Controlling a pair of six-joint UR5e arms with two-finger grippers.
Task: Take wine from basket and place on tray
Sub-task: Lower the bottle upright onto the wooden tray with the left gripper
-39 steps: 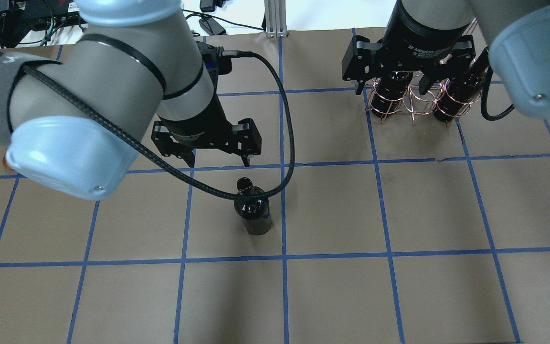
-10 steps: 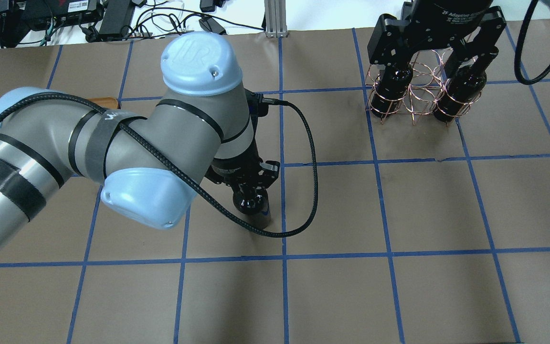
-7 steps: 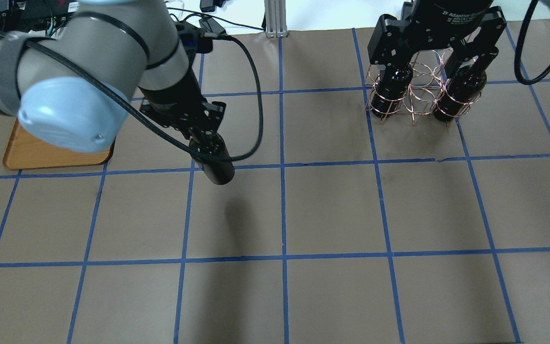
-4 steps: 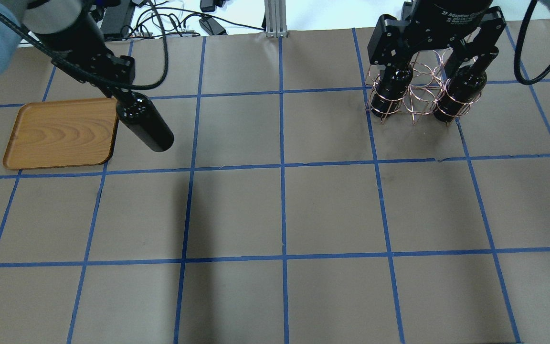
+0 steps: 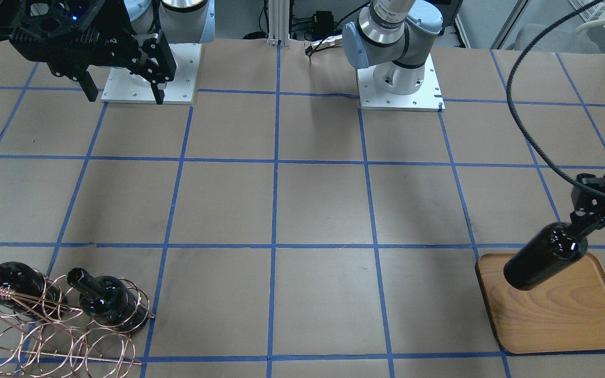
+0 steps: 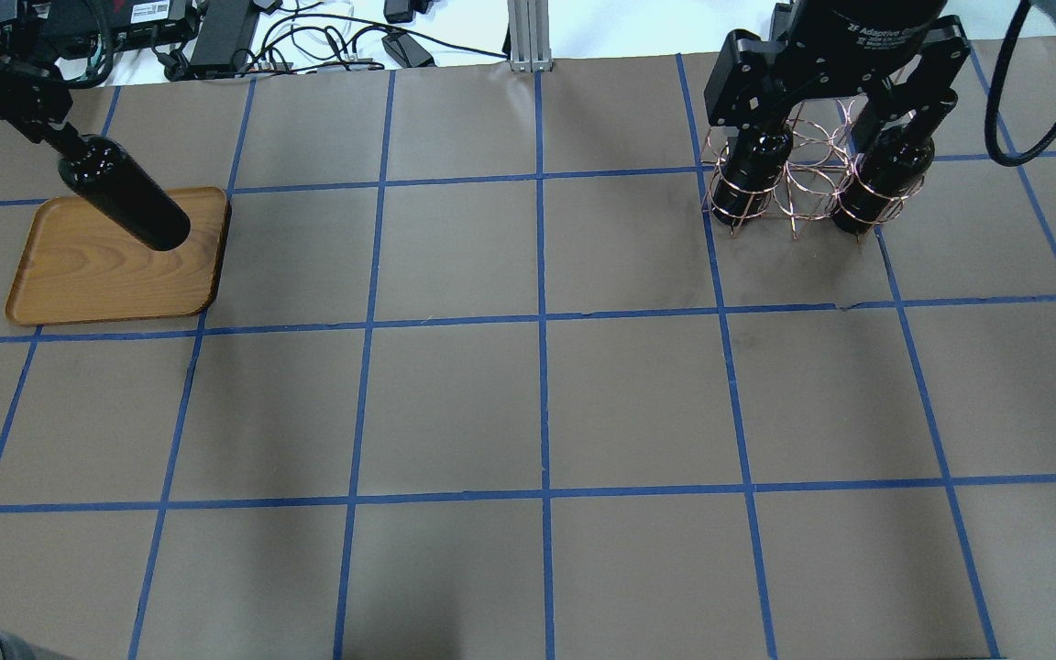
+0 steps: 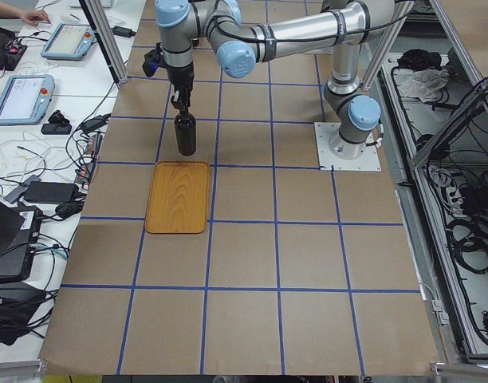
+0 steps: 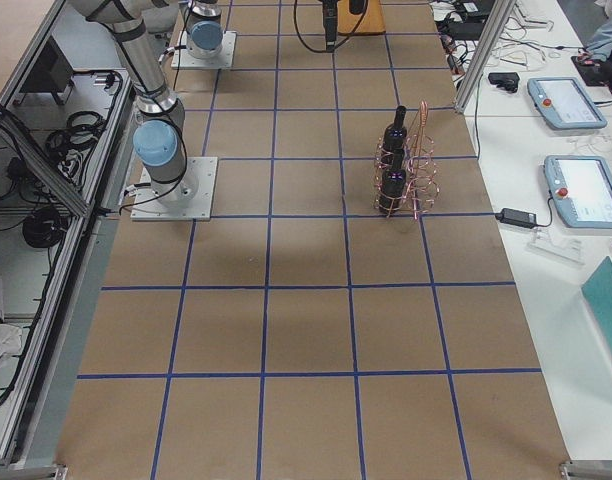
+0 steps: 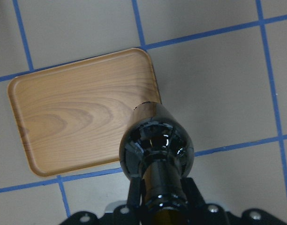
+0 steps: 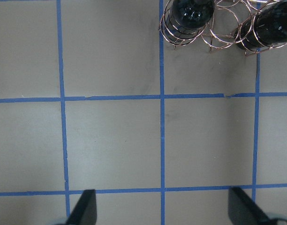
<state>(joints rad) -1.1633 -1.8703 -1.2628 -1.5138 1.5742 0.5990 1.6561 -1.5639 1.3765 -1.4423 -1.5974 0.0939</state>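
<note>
My left gripper [image 6: 49, 137] is shut on the neck of a black wine bottle [image 6: 129, 197] and holds it upright in the air over the edge of the wooden tray [image 6: 97, 275]. In the left wrist view the bottle [image 9: 155, 145] hangs over the tray's [image 9: 73, 117] right edge. The front view shows the bottle [image 5: 544, 257], the tray [image 5: 560, 315] and the left gripper [image 5: 591, 218]. My right gripper [image 6: 812, 128] is open and empty, high above the bare table beside the copper wire basket [image 6: 798, 197]. The basket holds two more bottles [image 6: 748, 174] [image 6: 885, 174].
Brown paper with a blue tape grid covers the table [image 6: 537, 403]. The basket [image 5: 45, 331] stands at the far right of the overhead view, the tray at the far left. Cables and electronics [image 6: 216, 27] lie beyond the table's far edge.
My left gripper closed on the bottle standing mid-table, lifted it and carried it left to the tray. My right gripper rose a little above the table beside the basket, then stayed still and open.
</note>
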